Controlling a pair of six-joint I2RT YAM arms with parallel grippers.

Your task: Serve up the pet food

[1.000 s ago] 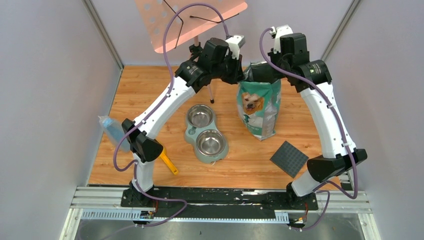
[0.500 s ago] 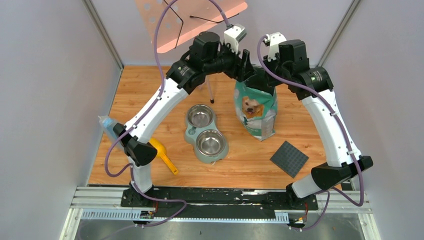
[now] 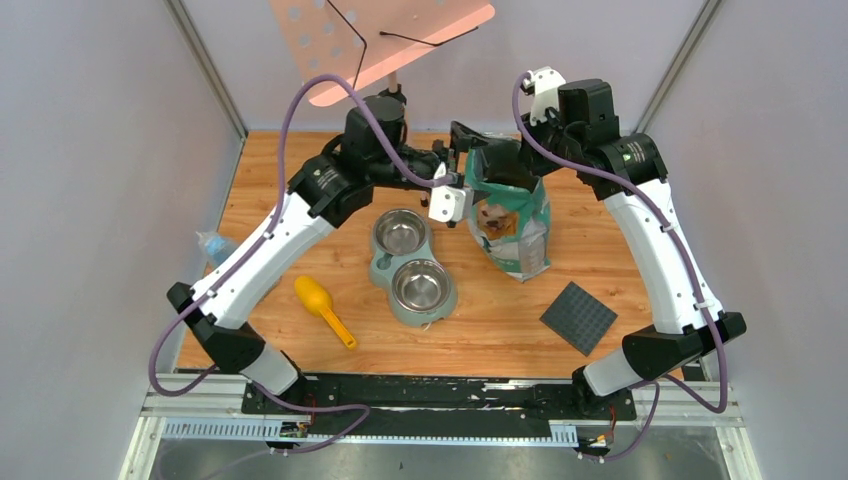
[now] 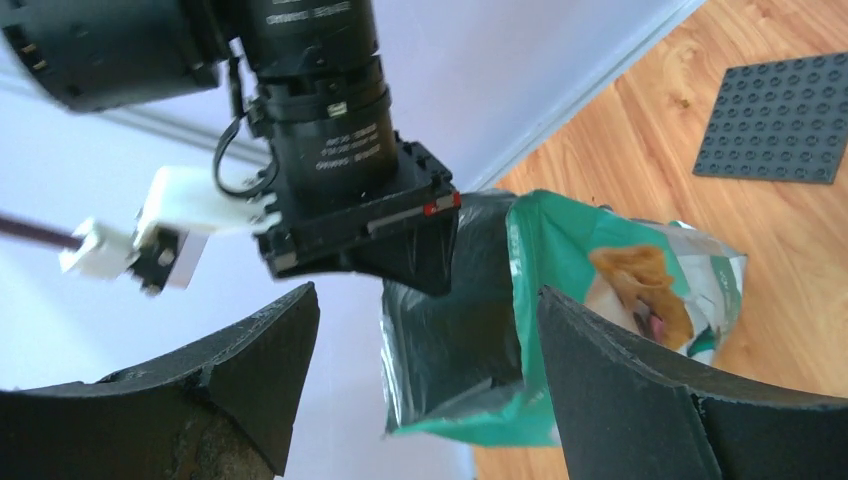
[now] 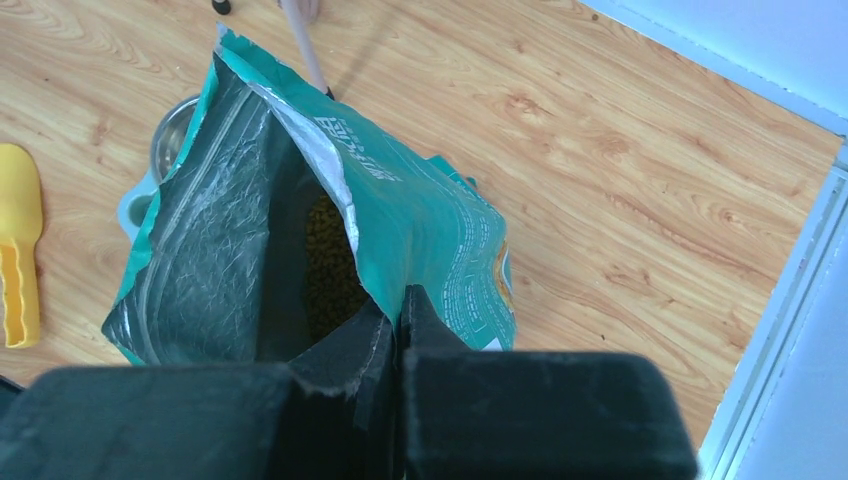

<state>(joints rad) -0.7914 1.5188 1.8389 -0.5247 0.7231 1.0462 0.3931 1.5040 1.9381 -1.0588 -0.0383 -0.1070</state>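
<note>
1. From above, the teal-green bag (image 3: 515,225) stands upright at the far middle of the wooden desk (image 3: 290,160). Its printed dog faces the arms' bases. It is just right of the twin steel bowls (image 3: 412,268). A yellow scoop (image 3: 322,308) lies to the left of the bowls and a grey studded plate (image 3: 578,317) sits at near right. No kibble shows from this height.
2. Only the right wrist view looks down the bag's (image 5: 430,230) throat. There the pet food (image 5: 330,270) lies as a loose, dark greenish-brown heap low inside, between the crinkled silver lining walls. The scoop (image 5: 18,250) and a bowl's rim (image 5: 168,140) edge into that view.
3. The right jaws are closed tight, pinching the bag's rim at the edge nearest that camera.
4. The left wrist view is side-on. The left jaws stand spread wide with nothing between them, one finger (image 4: 250,380) at each side of the picture. Beyond them are the bag's (image 4: 610,290) gaping top and the right arm's black wrist (image 4: 320,130) clamped on the rim. The plate (image 4: 785,120) lies behind, and no food is visible.
5. Overhead, the left jaws hang just beside the bag's upper left corner. Whether they touch it cannot be told.
6. The bag's long axis is vertical, with its mouth pointing up. The mouth is a wide opening running away from the right jaws. The pellets are too small to show any direction of their own.
</note>
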